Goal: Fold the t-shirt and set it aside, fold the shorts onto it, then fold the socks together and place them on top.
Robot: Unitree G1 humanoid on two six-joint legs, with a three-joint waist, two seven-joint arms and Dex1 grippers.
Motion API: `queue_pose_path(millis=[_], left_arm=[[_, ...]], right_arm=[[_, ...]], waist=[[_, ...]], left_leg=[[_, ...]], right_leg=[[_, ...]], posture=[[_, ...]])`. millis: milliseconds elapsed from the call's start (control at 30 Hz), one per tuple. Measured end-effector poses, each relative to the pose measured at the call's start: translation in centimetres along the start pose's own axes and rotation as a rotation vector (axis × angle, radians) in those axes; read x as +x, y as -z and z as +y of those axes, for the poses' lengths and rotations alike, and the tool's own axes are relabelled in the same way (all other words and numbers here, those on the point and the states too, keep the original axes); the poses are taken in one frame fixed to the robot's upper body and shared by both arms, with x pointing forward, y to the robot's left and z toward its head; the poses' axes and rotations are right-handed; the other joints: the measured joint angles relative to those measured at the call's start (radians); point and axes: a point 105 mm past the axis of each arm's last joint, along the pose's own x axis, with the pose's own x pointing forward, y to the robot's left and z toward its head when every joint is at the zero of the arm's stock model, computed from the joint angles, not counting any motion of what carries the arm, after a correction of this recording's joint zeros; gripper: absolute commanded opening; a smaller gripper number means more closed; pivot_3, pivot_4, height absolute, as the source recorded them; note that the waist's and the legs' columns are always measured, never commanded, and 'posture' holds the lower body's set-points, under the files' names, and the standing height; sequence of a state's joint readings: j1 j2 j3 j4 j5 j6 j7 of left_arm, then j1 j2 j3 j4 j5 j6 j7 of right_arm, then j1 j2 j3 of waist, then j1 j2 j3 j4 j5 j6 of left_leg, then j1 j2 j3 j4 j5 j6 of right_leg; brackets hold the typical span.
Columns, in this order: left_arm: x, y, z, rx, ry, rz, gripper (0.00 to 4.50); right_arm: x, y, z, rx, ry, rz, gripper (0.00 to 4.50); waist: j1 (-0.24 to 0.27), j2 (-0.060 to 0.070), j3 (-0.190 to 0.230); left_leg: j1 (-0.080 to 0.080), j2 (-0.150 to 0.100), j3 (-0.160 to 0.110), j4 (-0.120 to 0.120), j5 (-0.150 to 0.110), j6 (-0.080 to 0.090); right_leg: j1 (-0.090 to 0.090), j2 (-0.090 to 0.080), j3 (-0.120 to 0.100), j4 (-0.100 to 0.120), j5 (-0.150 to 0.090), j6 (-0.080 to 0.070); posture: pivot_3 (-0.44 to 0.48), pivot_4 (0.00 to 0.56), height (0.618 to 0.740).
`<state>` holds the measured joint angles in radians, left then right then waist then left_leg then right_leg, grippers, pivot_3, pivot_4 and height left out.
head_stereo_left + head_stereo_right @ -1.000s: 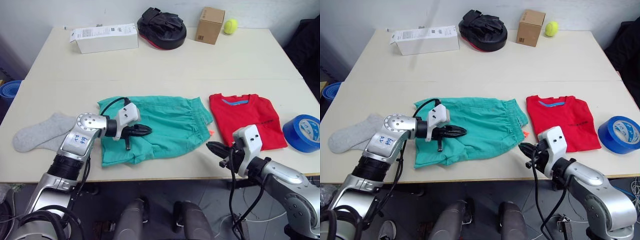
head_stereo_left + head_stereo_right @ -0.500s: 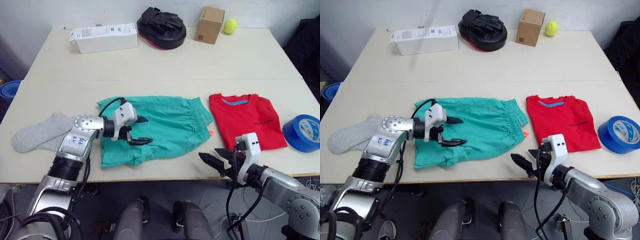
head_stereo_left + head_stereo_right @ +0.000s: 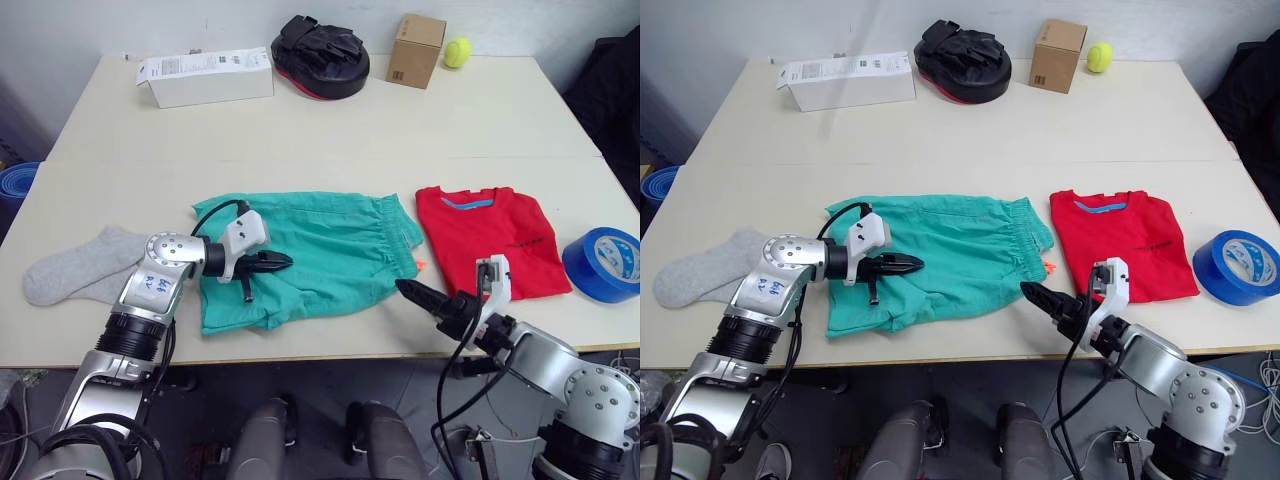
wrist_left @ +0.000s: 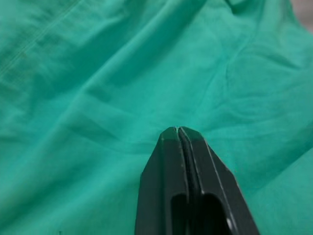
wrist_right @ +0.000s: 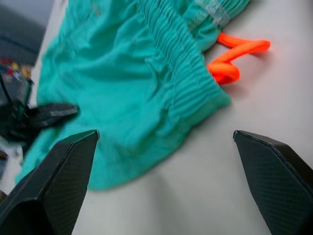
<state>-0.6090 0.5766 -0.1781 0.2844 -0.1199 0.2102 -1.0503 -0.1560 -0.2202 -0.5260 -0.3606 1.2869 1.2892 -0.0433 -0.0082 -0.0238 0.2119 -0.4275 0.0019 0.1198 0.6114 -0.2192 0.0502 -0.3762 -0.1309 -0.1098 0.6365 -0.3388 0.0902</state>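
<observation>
The teal shorts (image 3: 320, 250) lie folded in half at the table's front middle, with the orange drawstring (image 5: 237, 56) poking out at the waist corner. My left gripper (image 3: 278, 263) is shut just above the shorts' left half, with no cloth visible between the fingertips (image 4: 177, 133). My right gripper (image 3: 410, 292) stands open low over bare table, just right of the waist corner. The red t-shirt (image 3: 490, 240) lies folded to the right of the shorts. The grey socks (image 3: 80, 268) lie overlapping at the far left.
A blue tape roll (image 3: 603, 265) sits right of the t-shirt. Along the table's far edge are a white box (image 3: 205, 75), a black padded mitt (image 3: 320, 55), a cardboard box (image 3: 417, 48) and a tennis ball (image 3: 458, 52).
My left gripper opened over the shorts and has shut again in about the same spot. My right gripper has opened wide and turned toward the shorts' waist corner.
</observation>
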Motion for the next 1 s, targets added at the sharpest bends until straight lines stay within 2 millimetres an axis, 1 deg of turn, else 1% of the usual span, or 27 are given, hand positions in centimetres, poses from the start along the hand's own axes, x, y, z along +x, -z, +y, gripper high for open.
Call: queue_pose_path(millis=[67, 233, 400, 567, 700, 800, 833, 867, 1000], left_arm=[[0.1, 0.2, -0.1, 0.007, 0.005, 0.006, 0.01], [0.4, 0.1, -0.6, 0.018, 0.032, -0.002, 0.01], [0.6, 0.1, -0.8, 0.018, 0.045, -0.002, 0.01], [0.6, 0.1, -0.8, 0.017, 0.045, -0.001, 0.01], [0.6, 0.1, -0.8, 0.016, 0.045, 0.0, 0.01], [0.6, 0.1, -0.8, 0.016, 0.043, 0.0, 0.01], [0.6, 0.1, -0.8, 0.015, 0.043, 0.001, 0.0], [0.6, 0.1, -0.8, 0.013, 0.042, 0.001, 0.0], [0.6, 0.1, -0.7, 0.008, 0.036, 0.0, 0.0]], right_arm=[[0.9, -0.4, 0.2, 0.076, -0.026, -0.015, 4.5], [3.5, -1.2, 0.7, 0.202, -0.066, -0.038, 4.5], [6.7, -2.2, 1.6, 0.284, -0.091, -0.053, 4.5], [8.6, -2.9, 2.2, 0.278, -0.091, -0.055, 4.5], [9.9, -2.9, 2.8, 0.232, -0.099, -0.044, 4.5], [10.4, -2.7, 3.1, 0.185, -0.101, -0.036, 4.5], [10.6, -2.6, 3.1, 0.162, -0.095, -0.036, 4.13], [10.8, -2.4, 3.0, 0.117, -0.079, -0.033, 3.9], [10.9, -2.2, 2.5, -0.004, -0.036, -0.044, 2.42]], waist=[[-0.006, 0.0, 0.0], [-0.024, 0.0, 0.0], [-0.034, 0.001, 0.0], [-0.034, 0.001, 0.0], [-0.037, 0.001, -0.001], [-0.042, 0.001, -0.001], [-0.044, 0.001, -0.001], [-0.045, 0.001, -0.001], [-0.044, 0.001, -0.001]], left_leg=[[0.0, 0.0, 0.0, 0.0, 0.0, 0.0], [0.0, 0.0, 0.0, 0.0, 0.001, 0.001], [0.001, 0.001, 0.001, 0.0, 0.001, 0.001], [0.001, 0.001, 0.001, 0.0, 0.004, 0.004], [0.002, 0.001, 0.001, 0.0, 0.003, 0.004], [0.002, 0.001, 0.001, 0.0, 0.003, 0.003], [0.002, 0.001, 0.001, 0.0, 0.003, 0.003], [0.003, 0.001, 0.001, 0.0, 0.003, 0.003], [0.003, 0.001, 0.001, 0.0, 0.002, 0.0]], right_leg=[[0.0, 0.0, 0.0, 0.0, 0.0, -0.001], [0.0, 0.0, 0.0, 0.001, 0.001, -0.001], [0.0, 0.001, 0.0, 0.003, 0.001, -0.001], [0.0, 0.001, 0.0, 0.003, 0.001, -0.001], [0.0, 0.001, 0.0, 0.004, 0.001, -0.001], [0.0, 0.0, 0.0, 0.005, 0.001, -0.001], [0.0, 0.0, 0.0, 0.005, 0.001, -0.001], [0.0, 0.0, 0.0, 0.005, 0.001, -0.001], [0.0, 0.0, 0.0, 0.005, 0.001, -0.001]], posture=[[0.0, 0.15, 0.74], [0.0, 0.15, 0.74], [0.0, 0.15, 0.74], [0.0, 0.15, 0.74], [0.0, 0.15, 0.74], [0.0, 0.15, 0.74], [0.0, 0.15, 0.74], [0.0, 0.15, 0.74], [0.0, 0.15, 0.74]])
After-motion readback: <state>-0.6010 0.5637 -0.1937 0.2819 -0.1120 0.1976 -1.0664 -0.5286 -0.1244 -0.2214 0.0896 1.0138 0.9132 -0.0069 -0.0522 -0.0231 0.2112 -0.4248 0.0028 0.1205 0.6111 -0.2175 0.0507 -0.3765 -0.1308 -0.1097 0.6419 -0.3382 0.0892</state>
